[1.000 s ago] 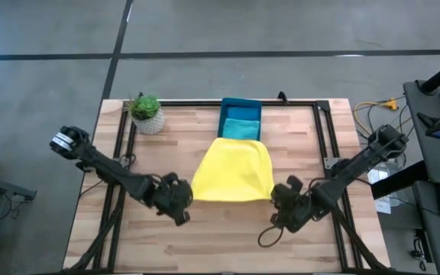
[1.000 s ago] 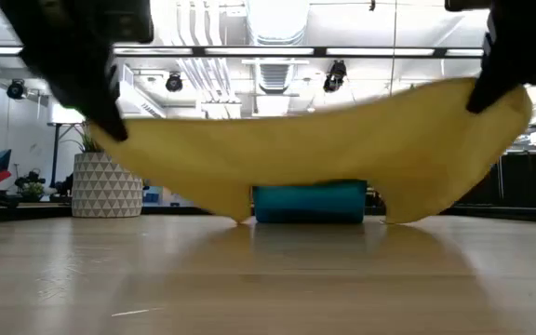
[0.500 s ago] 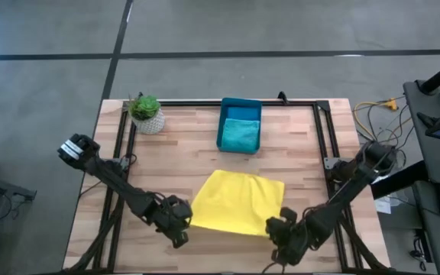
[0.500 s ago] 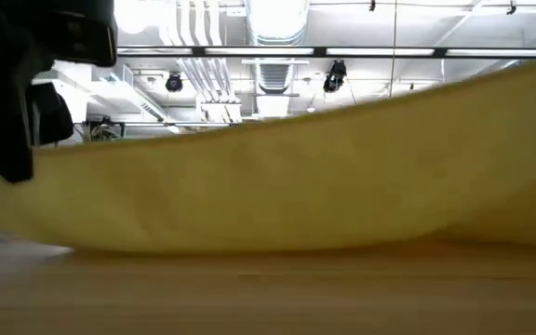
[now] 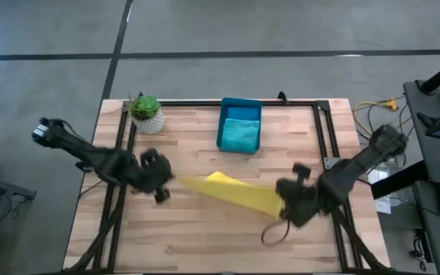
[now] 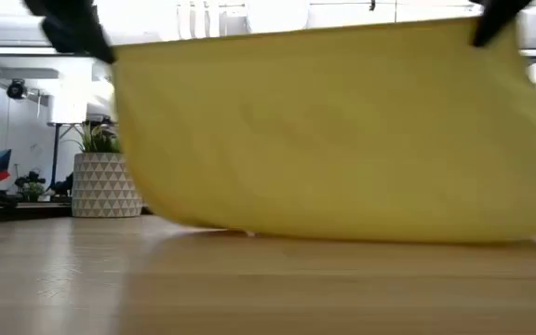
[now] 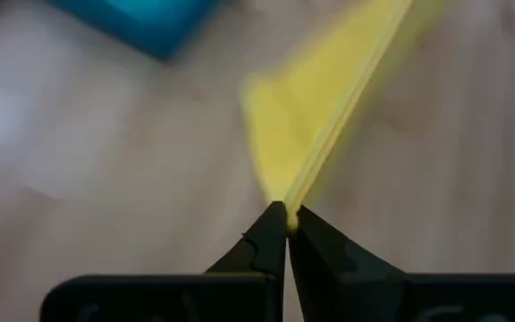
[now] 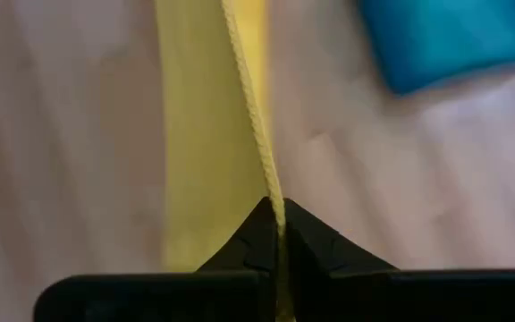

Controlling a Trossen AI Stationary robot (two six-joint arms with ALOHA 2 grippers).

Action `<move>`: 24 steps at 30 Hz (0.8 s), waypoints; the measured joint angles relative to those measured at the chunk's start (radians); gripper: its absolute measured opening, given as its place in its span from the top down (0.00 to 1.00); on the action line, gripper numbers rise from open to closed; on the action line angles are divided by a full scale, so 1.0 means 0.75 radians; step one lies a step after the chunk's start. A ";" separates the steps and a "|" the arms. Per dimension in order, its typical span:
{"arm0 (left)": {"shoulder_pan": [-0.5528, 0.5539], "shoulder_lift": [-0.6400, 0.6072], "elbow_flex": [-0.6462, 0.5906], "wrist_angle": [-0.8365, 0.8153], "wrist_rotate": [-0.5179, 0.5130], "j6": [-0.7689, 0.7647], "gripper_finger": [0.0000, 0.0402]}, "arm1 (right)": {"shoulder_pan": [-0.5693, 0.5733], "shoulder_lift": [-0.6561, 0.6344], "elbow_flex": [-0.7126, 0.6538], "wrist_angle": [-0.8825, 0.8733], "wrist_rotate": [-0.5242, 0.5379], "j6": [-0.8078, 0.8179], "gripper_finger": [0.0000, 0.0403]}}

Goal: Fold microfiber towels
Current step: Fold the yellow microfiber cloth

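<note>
Yellow towel (image 5: 239, 192) pinched between left end effector (image 5: 165, 181) and right end effector (image 5: 283, 201), teal towel (image 5: 241, 134) seemingly inside bin (image 5: 241, 105)

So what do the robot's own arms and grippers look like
Both arms are dark, nearly black, jointed links. The left gripper and right gripper each have two matte black fingers tapering to a point from a wide flat black base. A dark cable loops below the right arm's wrist.
</note>
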 joint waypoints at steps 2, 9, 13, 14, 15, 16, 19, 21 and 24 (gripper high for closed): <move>0.090 -0.102 0.010 -0.042 -0.093 0.135 1.00 | -0.097 -0.104 -0.015 -0.034 0.040 -0.113 0.98; 0.562 -0.265 0.163 -0.034 -0.167 0.801 1.00 | -0.561 -0.422 0.037 -0.109 0.204 -0.575 0.98; 0.834 -0.218 0.336 -0.011 -0.022 0.995 1.00 | -0.823 -0.484 0.145 -0.058 0.124 -0.836 0.98; 0.888 -0.187 0.375 -0.012 0.062 1.016 1.00 | -0.869 -0.483 0.170 -0.035 0.063 -0.889 0.98; 0.929 -0.155 0.410 -0.014 0.152 1.027 1.00 | -0.906 -0.473 0.197 -0.026 0.011 -0.928 0.98; 0.955 -0.121 0.436 -0.012 0.231 1.029 1.00 | -0.933 -0.456 0.224 -0.028 -0.032 -0.958 0.98; 0.965 -0.011 0.484 0.033 0.420 1.015 1.00 | -0.952 -0.385 0.301 -0.030 -0.102 -1.017 0.98; 0.958 0.056 0.494 0.132 0.532 0.977 1.00 | -0.950 -0.330 0.353 -0.031 -0.116 -1.036 0.98; 0.931 0.175 0.476 0.330 0.711 0.881 1.00 | -0.943 -0.238 0.419 -0.042 -0.152 -1.041 0.98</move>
